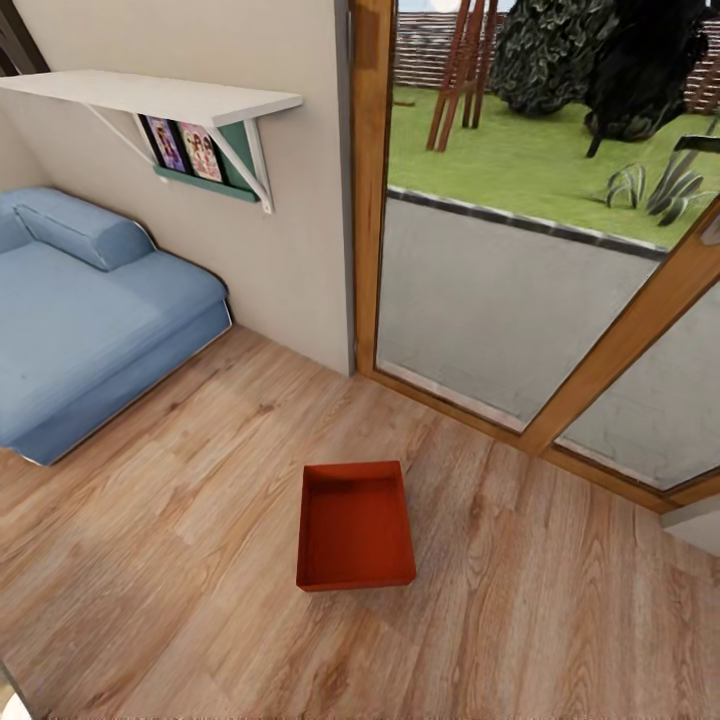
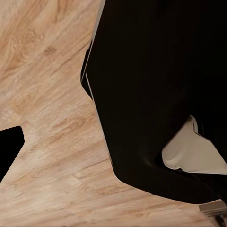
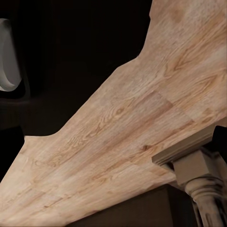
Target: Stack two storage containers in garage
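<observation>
Item 1: storage container (image 1: 356,527), red-orange, rectangular, open-topped, empty. I read it from my head camera sitting flat on the light wood plank floor (image 1: 180,560) of the living room, just below centre of the view, at about 6 o'clock from the middle. It stands alone, touching nothing but the planks.

Item 2: blue sofa (image 1: 90,310), at 9 o'clock from the container, well apart from it, against the wall.

Item 3: white wall shelf (image 1: 150,95) on brackets, at 11 o'clock, with picture frames (image 1: 185,148) tucked beneath it.

Item 4: wood-framed glass doors (image 1: 520,300), at 1 to 2 o'clock, near the container's far end; lawn and shrubs lie beyond the glass.

Item 5: my left wrist camera gives dark robot bodywork (image 2: 146,94) over plank flooring.

Item 6: my right wrist camera gives flooring and a turned wooden furniture leg (image 3: 203,189).

Grippers: I cannot tell how far either one is open, nor whether either holds anything.
</observation>
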